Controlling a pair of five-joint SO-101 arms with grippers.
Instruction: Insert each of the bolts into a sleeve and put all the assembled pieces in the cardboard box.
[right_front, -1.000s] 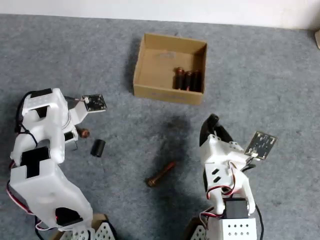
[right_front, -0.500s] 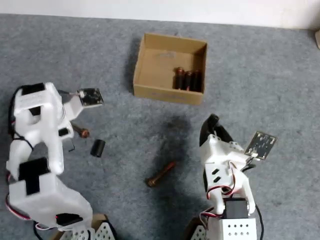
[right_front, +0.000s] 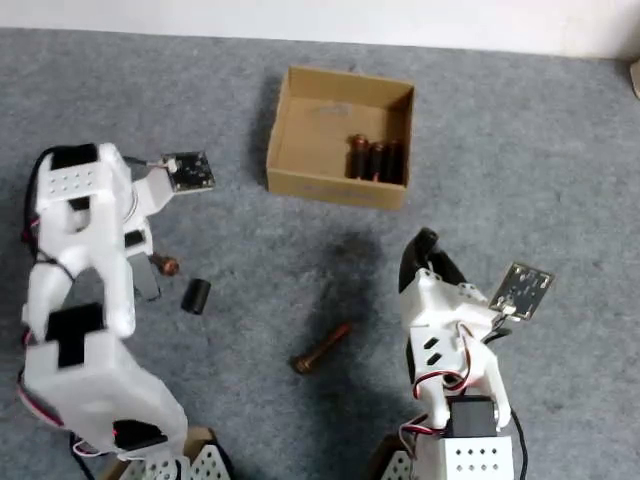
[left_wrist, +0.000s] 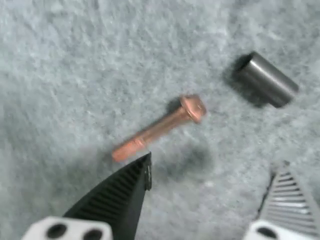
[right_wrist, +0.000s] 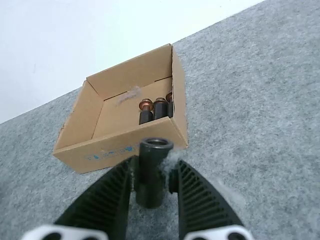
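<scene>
The left gripper is hovering over a copper bolt, fingers spread wide, with a loose sleeve lying near it. The right gripper is gripping a dark sleeve between its fingers. On the grey surface a second bolt is lying at 6 o'clock from the cardboard box, which is holding assembled pieces.

Grey felt carries cardboard box, bolts, sleeve.
</scene>
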